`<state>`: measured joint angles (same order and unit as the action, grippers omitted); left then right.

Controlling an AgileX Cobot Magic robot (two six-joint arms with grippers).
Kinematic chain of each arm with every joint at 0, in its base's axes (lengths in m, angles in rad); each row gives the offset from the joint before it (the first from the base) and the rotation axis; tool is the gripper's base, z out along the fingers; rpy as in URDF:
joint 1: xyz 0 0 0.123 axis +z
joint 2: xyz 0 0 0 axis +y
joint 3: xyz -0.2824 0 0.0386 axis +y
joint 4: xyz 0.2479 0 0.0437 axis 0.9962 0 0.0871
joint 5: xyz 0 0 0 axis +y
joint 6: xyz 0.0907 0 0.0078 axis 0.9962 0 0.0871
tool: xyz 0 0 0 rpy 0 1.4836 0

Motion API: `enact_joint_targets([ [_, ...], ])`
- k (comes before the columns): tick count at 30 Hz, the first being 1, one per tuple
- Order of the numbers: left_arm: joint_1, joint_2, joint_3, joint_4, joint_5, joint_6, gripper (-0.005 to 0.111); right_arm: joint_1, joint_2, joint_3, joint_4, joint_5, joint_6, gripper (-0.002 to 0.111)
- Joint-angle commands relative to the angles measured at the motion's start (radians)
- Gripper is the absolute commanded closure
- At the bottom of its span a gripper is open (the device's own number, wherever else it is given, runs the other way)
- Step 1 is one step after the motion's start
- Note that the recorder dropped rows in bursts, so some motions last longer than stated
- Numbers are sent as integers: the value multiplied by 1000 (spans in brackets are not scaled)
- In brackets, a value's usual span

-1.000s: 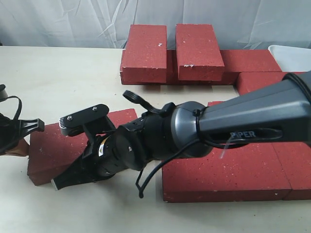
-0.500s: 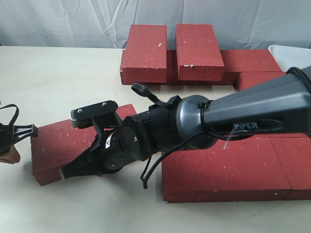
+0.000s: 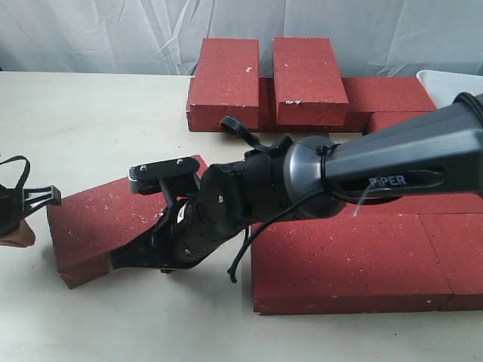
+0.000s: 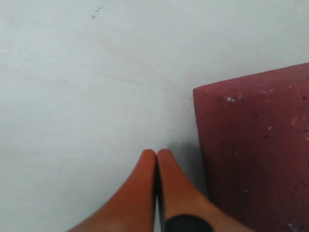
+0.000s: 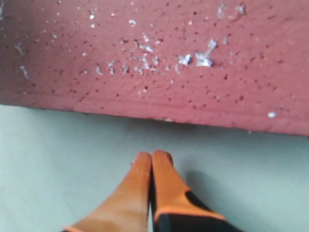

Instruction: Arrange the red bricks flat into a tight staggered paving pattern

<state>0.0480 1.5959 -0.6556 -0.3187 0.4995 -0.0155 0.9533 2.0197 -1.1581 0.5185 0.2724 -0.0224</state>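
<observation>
Over the last second the right arm has been drawing back toward the right and a little farther from the near edge, and the loose brick (image 3: 98,219) has been shifting slightly with it. The brick is now lying askew on the left of the tabletop (image 3: 90,113), apart from the laid bricks (image 3: 339,264) on the near right and the far bricks (image 3: 226,83) at the back. The right hand (image 5: 152,157) is reaching across the middle, its fingertips pressed together and resting on the tabletop just beside the brick's near long edge. The left hand (image 4: 157,154), also pressed together and holding nothing, is sitting just beside the brick's left corner. The brick is looking heavy, rigid and rough, so it is probably going to drag rather than glide. It also seems too wide to pinch across its face, so nudging squarely against a long edge, or gripping across its thin sides, is looking wiser. The corners may be chipping easily.
</observation>
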Motion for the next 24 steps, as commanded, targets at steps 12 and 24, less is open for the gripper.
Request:
enact_joint_targets([
  [12,0,5,-4,-37,-13,26,107,-9,-130,-5,-11,135,-11,109],
  [24,0,5,-4,-177,-55,180,107,-135,-197,-5,-12,241,-11,109],
])
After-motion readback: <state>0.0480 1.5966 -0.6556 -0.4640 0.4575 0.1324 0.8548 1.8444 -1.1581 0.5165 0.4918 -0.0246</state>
